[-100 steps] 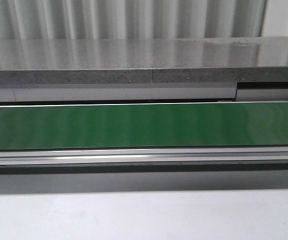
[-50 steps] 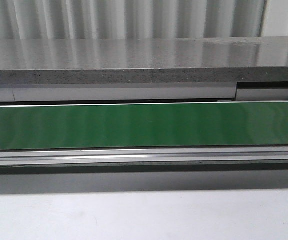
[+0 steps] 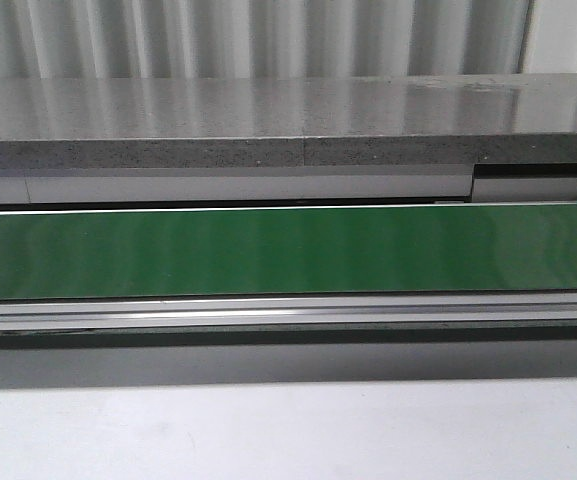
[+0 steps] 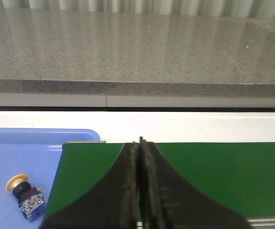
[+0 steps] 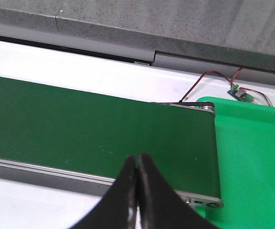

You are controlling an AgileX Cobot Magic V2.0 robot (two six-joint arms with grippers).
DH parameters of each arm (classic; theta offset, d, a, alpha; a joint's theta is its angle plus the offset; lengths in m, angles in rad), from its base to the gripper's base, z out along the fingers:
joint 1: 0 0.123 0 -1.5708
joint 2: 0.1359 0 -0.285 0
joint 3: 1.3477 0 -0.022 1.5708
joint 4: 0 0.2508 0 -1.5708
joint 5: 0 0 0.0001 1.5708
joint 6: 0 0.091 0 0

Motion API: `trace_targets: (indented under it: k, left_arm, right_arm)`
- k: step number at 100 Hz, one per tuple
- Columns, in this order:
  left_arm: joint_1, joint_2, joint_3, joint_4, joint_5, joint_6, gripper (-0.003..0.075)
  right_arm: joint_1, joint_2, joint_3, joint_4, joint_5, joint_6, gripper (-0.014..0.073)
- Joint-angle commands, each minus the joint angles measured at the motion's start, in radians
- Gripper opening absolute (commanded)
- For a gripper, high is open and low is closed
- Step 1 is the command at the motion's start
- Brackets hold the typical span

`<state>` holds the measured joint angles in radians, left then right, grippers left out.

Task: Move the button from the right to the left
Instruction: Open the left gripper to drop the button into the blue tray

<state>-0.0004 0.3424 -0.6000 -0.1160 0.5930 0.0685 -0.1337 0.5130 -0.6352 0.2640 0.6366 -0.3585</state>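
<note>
The button (image 4: 25,197), with a yellow cap, black collar and blue block body, lies on its side in the blue tray (image 4: 42,140) in the left wrist view. My left gripper (image 4: 140,143) is shut and empty, hanging over the end of the green belt (image 4: 223,171), apart from the button. My right gripper (image 5: 137,158) is shut and empty over the near edge of the green belt (image 5: 80,129). In the front view neither gripper nor the button shows, only the belt (image 3: 288,250).
A green tray (image 5: 256,157) lies past the belt's end roller, with a small circuit board and red wires (image 5: 239,93) behind it. A grey stone ledge (image 3: 288,120) runs behind the belt. A white table surface (image 3: 288,430) lies in front.
</note>
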Motion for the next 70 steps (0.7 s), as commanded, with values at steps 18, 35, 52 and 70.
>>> trace_targets:
  k: [18, 35, 52, 70]
  left_arm:
    - [-0.007, -0.007, 0.068, 0.022, -0.188, -0.006, -0.0020]
    - [-0.007, -0.103, 0.263, 0.067, -0.389, -0.016, -0.0020]
    - [-0.007, -0.226, 0.449, 0.183, -0.532, -0.176, -0.0020]
    - [-0.007, -0.345, 0.586, 0.194, -0.574, -0.186, -0.0020]
  right_arm:
    - [-0.001, 0.003, -0.023, 0.017, -0.064, -0.009, -0.0067]
    - [-0.001, 0.003, -0.023, 0.017, -0.064, -0.009, -0.0067]
    - [-0.001, 0.003, -0.023, 0.017, -0.064, -0.009, -0.0067]
    - [-0.001, 0.003, -0.023, 0.017, -0.064, -0.009, -0.0067]
